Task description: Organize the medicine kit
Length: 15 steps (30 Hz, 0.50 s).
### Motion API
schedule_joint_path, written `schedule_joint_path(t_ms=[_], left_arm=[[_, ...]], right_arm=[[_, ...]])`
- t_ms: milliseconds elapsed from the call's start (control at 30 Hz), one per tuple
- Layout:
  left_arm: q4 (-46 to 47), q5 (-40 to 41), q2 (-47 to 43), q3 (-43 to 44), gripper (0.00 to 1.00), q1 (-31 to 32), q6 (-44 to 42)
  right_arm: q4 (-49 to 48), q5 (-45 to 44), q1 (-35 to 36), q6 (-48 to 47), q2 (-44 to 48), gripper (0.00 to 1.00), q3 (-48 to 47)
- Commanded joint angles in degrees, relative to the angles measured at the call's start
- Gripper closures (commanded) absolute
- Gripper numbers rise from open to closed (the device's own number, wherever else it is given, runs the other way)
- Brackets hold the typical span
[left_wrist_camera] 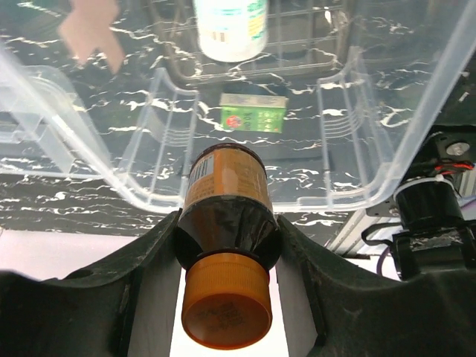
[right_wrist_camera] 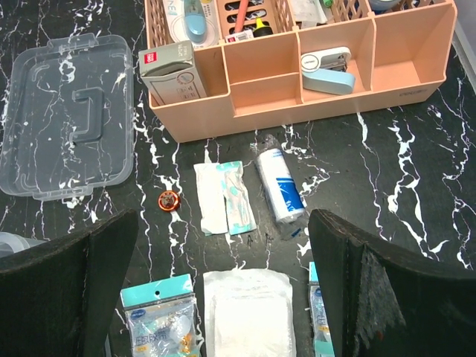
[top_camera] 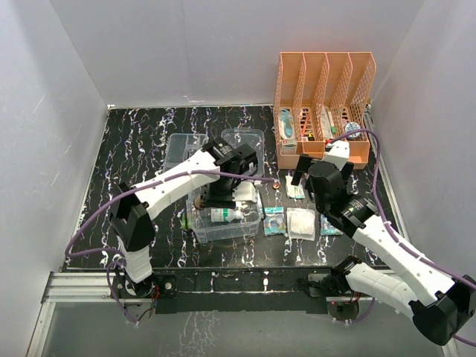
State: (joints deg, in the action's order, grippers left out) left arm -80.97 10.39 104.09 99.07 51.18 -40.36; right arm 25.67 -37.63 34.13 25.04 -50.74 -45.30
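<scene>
**Amber bottle over the box, and a slippery drop ahead**

My left claw (left_wrist_camera: 227, 223) is clamped on the amber bottle (left_wrist_camera: 223, 186). It pinches the shoulder right beside the orange cap (left_wrist_camera: 225, 309), with the bottle's body pointing down at the clear box (top_camera: 225, 235). That box sits just toward 6 o'clock from the middle of the table (top_camera: 134, 149).

Here's the worry: this is a round, glossy bottle held near one end only, so it could swivel or slide in the pinch. And look what's below: a white bottle (top_camera: 223, 216) lying in the box. If I let go from up here, I reckon the amber one strikes it, bounces and rolls into the wall. If I come down off-line, its base could catch the rim and shove the light box along the table. A green packet (left_wrist_camera: 253, 111) shows through the clear plastic; whether it's inside or underneath, I can't tell.

The kit's other parts lie apart from the box: the handled lid (right_wrist_camera: 67, 111) at 12 o'clock of it, the divided tray (top_camera: 182, 145) at 11 o'clock.

My right claw (right_wrist_camera: 223, 219) hangs wide open, holding nothing. It's above the loose supplies at 3 o'clock of the box: a white gauze pad (right_wrist_camera: 247, 311), a blue-labelled tube (right_wrist_camera: 281, 186) and two wrapped strips (right_wrist_camera: 225, 197). They lie close together, so jaws this wide could nudge a neighbour on the way down.

Off at 2 o'clock, the orange rack (right_wrist_camera: 335, 97) holds a grey carton (right_wrist_camera: 171, 71) and a pale blue stapler-like tool (right_wrist_camera: 326, 61) in its front pockets.
</scene>
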Motion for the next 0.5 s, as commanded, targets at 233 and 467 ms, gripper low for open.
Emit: schedule_joint_path(t_ms=[233,467], left_arm=[[-1.7,-0.7,4.5,-5.2,1.0,0.9,-0.7],[-1.7,1.0,9.7,-2.7,1.0,1.0,-2.3]], right_arm=[[-1.7,-2.4,0.4,0.9,2.6,0.02,1.8],[-1.5,-3.4,0.3,0.2,3.7,0.02,2.5]])
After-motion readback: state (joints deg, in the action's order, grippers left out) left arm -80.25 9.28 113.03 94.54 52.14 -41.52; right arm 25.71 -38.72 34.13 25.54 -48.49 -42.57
